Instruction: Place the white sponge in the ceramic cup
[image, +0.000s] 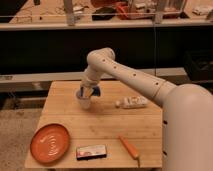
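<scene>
Item one, my tool (87, 92): at the end of my arm (131, 75), which reaches from the right across the bench (107, 125) toward its far left part. The tool hangs directly over the mouth of the ceramic cup (85, 103), at its rim, with a patch of blue (95, 90) showing at its right side. My tool is closed; whether it is gripping anything thin I cannot tell. Item two, the ceramic cup: small, whitish, upright, on the far left part of the wooden bench, just beneath my tool. Item three, the white sponge: I cannot make it out, as the tool covers the cup's mouth. Item four, an orange plate (50, 143): round, flat on the near left corner, well apart from the cup. Item five, a flat packet (91, 151): lying at the near edge, just right of the plate. Item six, an orange carrot-like stick (129, 146): lying slanted toward the near right. Item seven, a whitish oblong object (132, 102): lying on its side to the right of the cup, below my arm. Item eight, dark shelving (50, 50): behind the bench.
</scene>
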